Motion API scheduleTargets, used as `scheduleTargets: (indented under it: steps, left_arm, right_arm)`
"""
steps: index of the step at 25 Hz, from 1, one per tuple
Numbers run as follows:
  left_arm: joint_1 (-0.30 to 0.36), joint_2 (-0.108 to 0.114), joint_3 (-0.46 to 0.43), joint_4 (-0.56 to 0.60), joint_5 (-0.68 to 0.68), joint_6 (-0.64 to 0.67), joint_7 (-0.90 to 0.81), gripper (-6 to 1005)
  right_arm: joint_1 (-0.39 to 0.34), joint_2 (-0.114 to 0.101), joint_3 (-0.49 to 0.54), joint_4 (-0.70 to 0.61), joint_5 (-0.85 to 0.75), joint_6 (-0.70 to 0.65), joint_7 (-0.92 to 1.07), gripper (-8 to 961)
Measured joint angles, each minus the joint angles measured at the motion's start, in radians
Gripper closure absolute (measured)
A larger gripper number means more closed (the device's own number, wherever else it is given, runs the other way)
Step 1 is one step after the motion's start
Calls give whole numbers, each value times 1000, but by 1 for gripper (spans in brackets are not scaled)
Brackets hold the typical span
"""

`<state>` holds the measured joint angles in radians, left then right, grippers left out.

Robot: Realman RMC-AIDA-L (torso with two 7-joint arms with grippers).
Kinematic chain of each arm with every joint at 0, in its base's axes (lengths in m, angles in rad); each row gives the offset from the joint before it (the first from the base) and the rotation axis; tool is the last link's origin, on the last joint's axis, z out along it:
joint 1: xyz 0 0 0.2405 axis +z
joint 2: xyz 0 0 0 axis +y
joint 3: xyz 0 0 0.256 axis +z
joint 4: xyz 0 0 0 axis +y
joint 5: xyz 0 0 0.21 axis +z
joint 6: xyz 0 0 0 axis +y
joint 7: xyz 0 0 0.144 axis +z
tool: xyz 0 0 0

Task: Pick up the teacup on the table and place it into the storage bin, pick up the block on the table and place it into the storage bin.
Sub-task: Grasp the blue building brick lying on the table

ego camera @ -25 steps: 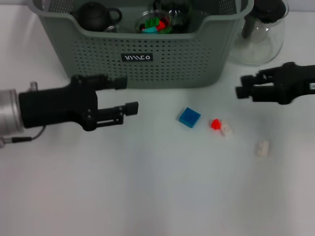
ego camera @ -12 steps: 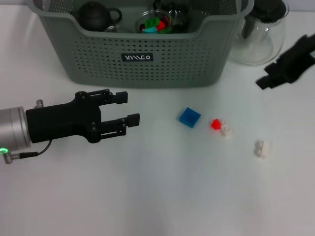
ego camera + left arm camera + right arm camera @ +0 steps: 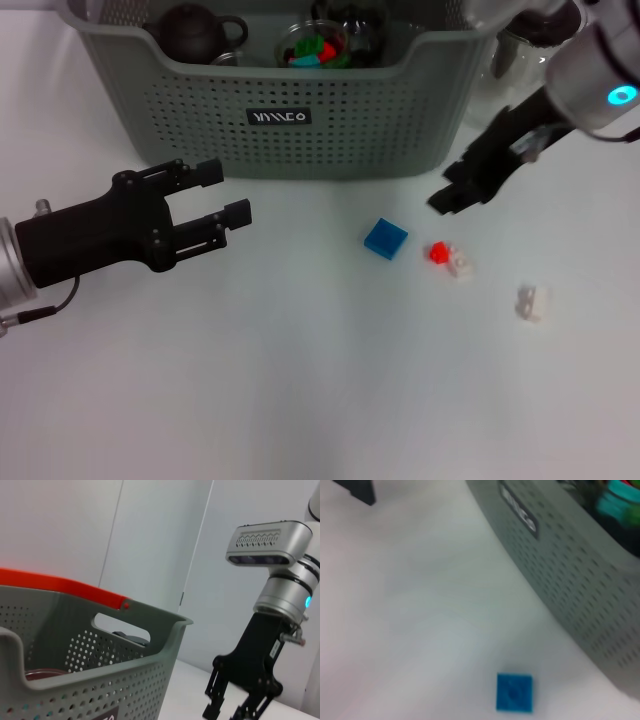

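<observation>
Fingers of the left gripper (image 3: 222, 190) stand apart with nothing between them, held over the counter (image 3: 300, 380) in front of the storage bin (image 3: 290, 95), toward its left end. Fingers of the right gripper (image 3: 455, 195): partly apart, though in the head view they read as one dark mass pointing down at the counter, just right of the blue block (image 3: 385, 238) and above the red block (image 3: 438, 253).

Blue block lies flat on the counter, in front of the bin's right half, clear of its wall. Right wrist view shows it square-on: a thin studded plate. Red block sits touching a white block (image 3: 460, 265); another white block (image 3: 531, 302) lies apart, farther right.

No teacup on the counter. Bin holds a dark teapot (image 3: 195, 32) and a clear cup-like vessel with coloured pieces (image 3: 315, 45). Glass pitcher (image 3: 535, 60) stands behind the right arm, partly hidden.

Handling, judged: blue block is light, rigid plastic, not fragile, but low and smooth-sided. Take it across two opposite edges, fingers low to the counter; a high pinch would likely skid off. Probably the right arm's pick.
</observation>
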<state>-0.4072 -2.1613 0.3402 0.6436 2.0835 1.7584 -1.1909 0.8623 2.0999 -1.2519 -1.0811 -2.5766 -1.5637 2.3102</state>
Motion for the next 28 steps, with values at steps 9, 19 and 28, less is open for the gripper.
scheduleTargets:
  steps: [9,19,28]
  left_arm:
    - [3,-1,-23,-2,2,1,14,321]
    - [6,-2,-33,-2,1,1,14,321]
    - [8,-3,-34,-12,1,-9,16,320]
  right_arm:
    - [-23,1,-108,105,156,140,-91,475]
    - [-18,2,-126,152,177,184,-82,467]
    - [-13,2,-186,211,178,267,-76,293]
